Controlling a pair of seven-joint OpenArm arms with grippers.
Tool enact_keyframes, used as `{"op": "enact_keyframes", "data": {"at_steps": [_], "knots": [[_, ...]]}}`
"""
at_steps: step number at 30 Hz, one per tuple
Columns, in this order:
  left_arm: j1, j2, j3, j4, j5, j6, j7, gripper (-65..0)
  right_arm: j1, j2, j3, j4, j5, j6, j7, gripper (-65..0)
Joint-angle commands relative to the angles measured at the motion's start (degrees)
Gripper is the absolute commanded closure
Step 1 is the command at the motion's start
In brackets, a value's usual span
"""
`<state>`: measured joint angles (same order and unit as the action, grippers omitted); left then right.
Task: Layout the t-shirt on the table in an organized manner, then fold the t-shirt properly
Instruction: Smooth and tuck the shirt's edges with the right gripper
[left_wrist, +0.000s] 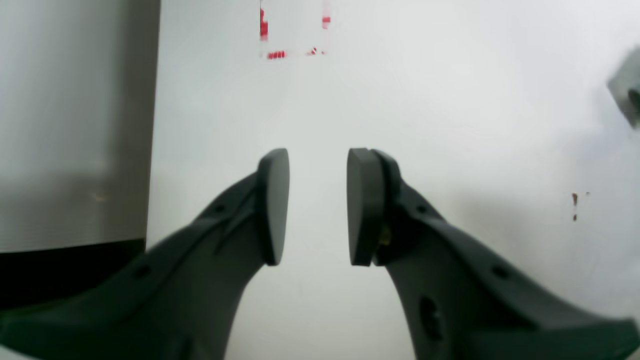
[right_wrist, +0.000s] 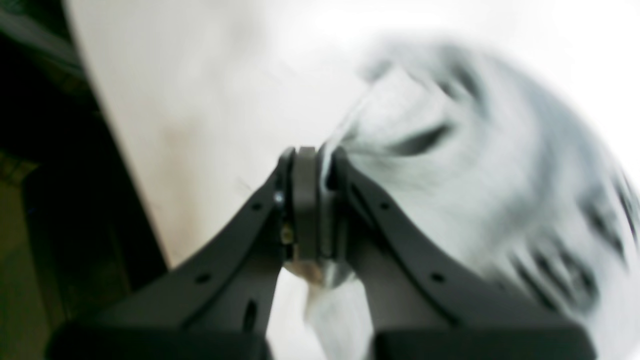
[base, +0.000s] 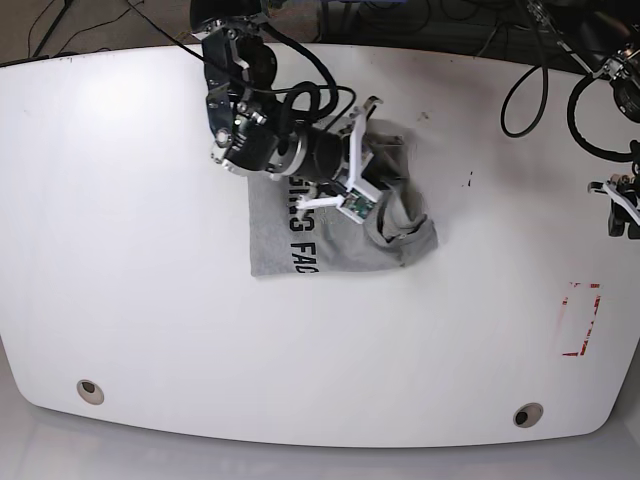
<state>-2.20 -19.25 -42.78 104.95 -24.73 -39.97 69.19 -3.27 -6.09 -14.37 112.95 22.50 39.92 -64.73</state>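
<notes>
The grey t-shirt (base: 300, 245) lies bunched and wrinkled in the middle of the white table (base: 130, 250), with black lettering along its left part. My right gripper (base: 390, 205) hangs over the shirt's right side. In the right wrist view this gripper (right_wrist: 320, 155) is shut on a fold of the t-shirt (right_wrist: 475, 165), and the fabric there is blurred. My left gripper (base: 622, 215) sits at the table's right edge, far from the shirt. In the left wrist view that gripper (left_wrist: 318, 165) stands open over bare table (left_wrist: 450, 100), with nothing between its pads.
A red tape mark (base: 597, 305) is on the table's right side, also seen ahead of the left gripper as the red tape mark (left_wrist: 275, 54). Two grommet holes (base: 90, 390) (base: 527, 414) sit near the front edge. Cables (base: 520, 100) trail at the back right. Small dark specks (left_wrist: 574, 200) dot the surface.
</notes>
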Motion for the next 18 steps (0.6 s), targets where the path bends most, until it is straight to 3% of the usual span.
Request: {"op": "enact_keyframes", "data": {"at_steps": [1,9,12,18], "knots": [[-0.7,-1.2,-0.2,0.9,-0.6,0.0,-1.3,-17.8,1.3,-1.7,-1.1,0.9,1.0,0.1,1.6,-0.6],[-0.7,-1.3,-0.2,1.0,-0.6,0.0,-1.3,-17.8,2.8,-2.9,-4.1,-3.3,1.0,0.1,1.7,-1.1],[-0.7,-1.3,-0.2,1.0,-0.6,0.0,-1.3,-17.8,3.7,-2.9,-4.5,-4.4,1.2,0.1,1.7,-5.5],[-0.7,-1.3,-0.2,1.1,-0.6,0.0,-1.3,-17.8,3.5,-2.8,-4.4,-5.0,1.3,0.1,1.7,-32.5]]}}
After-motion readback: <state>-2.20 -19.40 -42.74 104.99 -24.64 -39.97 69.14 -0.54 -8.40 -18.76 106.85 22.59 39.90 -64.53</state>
